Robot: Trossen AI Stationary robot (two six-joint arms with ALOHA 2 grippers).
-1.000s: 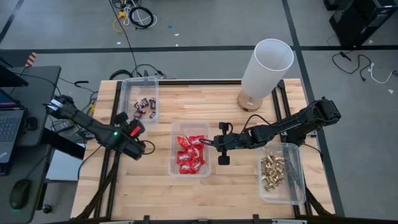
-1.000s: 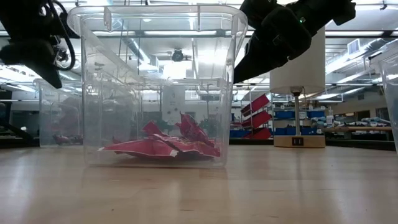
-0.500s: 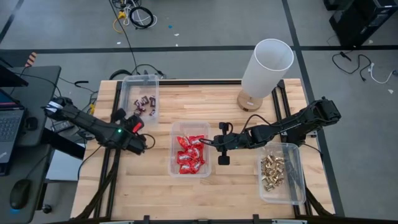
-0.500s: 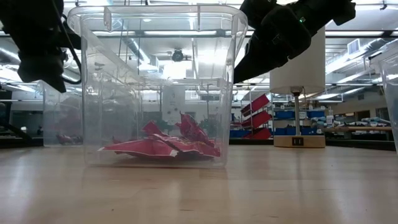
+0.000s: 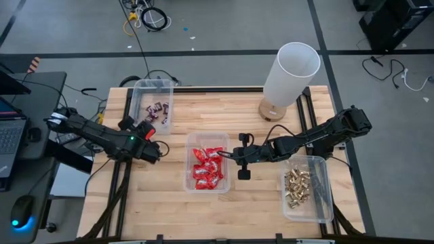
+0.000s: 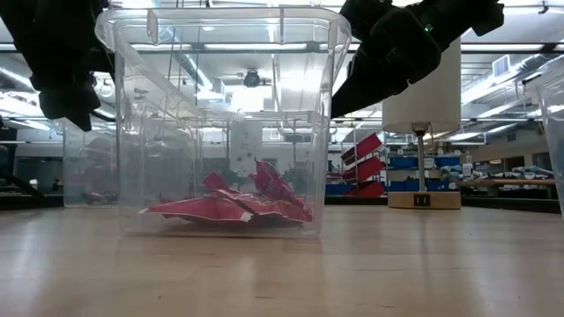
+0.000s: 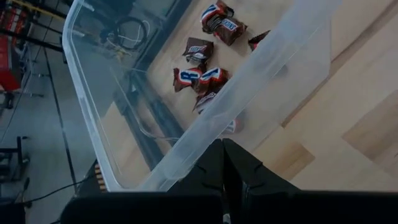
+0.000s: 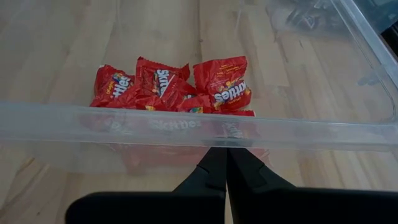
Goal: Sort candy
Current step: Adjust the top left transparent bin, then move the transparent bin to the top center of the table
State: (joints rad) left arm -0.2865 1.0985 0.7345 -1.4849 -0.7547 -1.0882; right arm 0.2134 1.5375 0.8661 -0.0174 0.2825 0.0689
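Three clear bins stand on the table. The far-left bin [image 5: 137, 95] holds dark mini bars [image 5: 157, 112] [image 7: 202, 65]. Red packets [image 5: 207, 166] [image 8: 186, 87] lie in the middle bin [image 5: 189, 163]. The right bin [image 5: 324, 193] contains gold-foil pieces [image 5: 296, 186]. My left gripper [image 5: 146, 134] [image 7: 222, 149] is shut at the far-left bin's near wall. At the middle bin's right wall, my right gripper [image 5: 232, 156] [image 8: 225, 152] is also shut. My left gripper has its shut fingertips against the outer side of the far-left bin's near wall [image 7: 205, 134], just under the rim, coming from the near side. The bin stands on the table. My right gripper's shut fingertips meet the outer side of the middle bin's right wall [image 8: 225, 134] under the rim, slanting down from the table's right. That bin also rests flat on the table.
A white cylinder lamp [image 5: 291, 71] on a wooden base stands at the far edge, right of centre. A laptop and mouse sit on a desk [image 5: 20, 135] left of the table. Bare wood lies along the near edge [image 5: 156, 203].
My left gripper has moved toward the table's far edge and kept the same height, staying shut. The far-left bin has slid slightly toward the far edge ahead of it.
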